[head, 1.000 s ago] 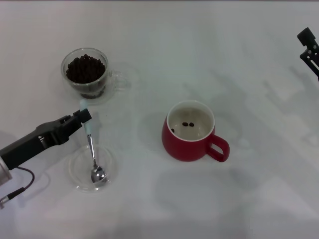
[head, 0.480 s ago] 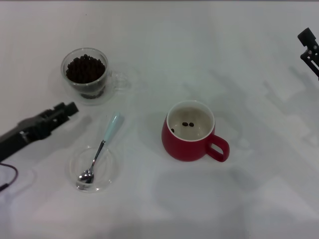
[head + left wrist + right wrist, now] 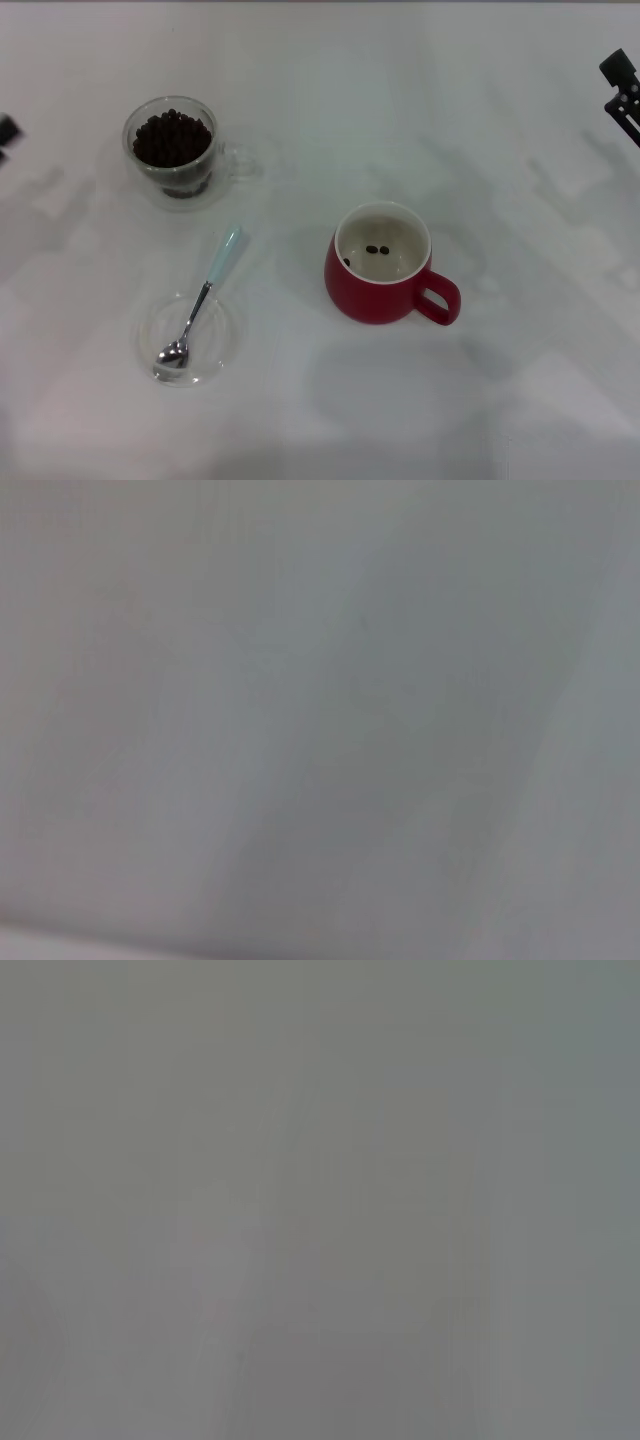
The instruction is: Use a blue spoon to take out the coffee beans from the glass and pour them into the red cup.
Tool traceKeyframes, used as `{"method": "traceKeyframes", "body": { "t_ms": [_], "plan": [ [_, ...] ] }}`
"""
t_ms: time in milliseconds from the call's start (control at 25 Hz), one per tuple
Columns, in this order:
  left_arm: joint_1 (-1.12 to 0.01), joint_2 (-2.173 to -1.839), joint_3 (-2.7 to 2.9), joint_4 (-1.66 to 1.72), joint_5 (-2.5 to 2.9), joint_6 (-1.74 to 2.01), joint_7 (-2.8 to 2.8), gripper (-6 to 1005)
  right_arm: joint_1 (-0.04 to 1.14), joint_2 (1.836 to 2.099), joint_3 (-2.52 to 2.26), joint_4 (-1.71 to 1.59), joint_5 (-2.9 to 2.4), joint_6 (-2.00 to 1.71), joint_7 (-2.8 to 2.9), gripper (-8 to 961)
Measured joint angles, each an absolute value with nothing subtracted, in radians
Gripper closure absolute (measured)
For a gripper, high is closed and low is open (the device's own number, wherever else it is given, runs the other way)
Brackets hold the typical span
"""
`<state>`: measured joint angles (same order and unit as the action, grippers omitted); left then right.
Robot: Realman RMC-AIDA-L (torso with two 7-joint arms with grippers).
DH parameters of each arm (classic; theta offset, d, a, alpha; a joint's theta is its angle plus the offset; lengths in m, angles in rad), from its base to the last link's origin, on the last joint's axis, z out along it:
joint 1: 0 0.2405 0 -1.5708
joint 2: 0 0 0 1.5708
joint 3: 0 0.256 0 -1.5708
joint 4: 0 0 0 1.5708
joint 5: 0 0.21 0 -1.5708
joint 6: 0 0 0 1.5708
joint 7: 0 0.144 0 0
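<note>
Nearby, the blue spoon (image 3: 203,297) rests in a clear dish (image 3: 222,345); neither hand's grip can be told.

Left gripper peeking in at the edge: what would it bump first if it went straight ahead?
Probably the glass, but only the tip of the left gripper shows, so aim and height are unclear.

Shallow clear glass dish (image 3: 222,345) near front-left of white table (image 3: 500,400).
</note>
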<state>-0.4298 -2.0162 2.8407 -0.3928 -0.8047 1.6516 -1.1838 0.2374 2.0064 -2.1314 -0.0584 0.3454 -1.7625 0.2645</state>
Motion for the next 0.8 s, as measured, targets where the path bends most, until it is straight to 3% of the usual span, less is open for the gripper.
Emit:
{"method": "traceKeyframes", "body": {
  "t_ms": [160, 400, 800],
  "plan": [
    [-0.405, -2.022, 2.834, -0.413, -0.939, 1.630, -1.095, 486, 0.240, 2.006, -2.130, -0.057, 0.349, -1.753, 0.254, 109],
    [-0.356, -2.061, 2.835, -0.414, -1.124, 1.554, -0.944, 491, 0.227, 2.006, -2.124, -0.054, 0.361, -1.769, 0.245, 108],
    [-0.323, -2.075, 2.833, -0.387, -1.171, 1.480, -0.868, 492, 0.200, 2.004, -2.105, -0.012, 0.364, -1.826, 0.243, 108]
  ]
}}
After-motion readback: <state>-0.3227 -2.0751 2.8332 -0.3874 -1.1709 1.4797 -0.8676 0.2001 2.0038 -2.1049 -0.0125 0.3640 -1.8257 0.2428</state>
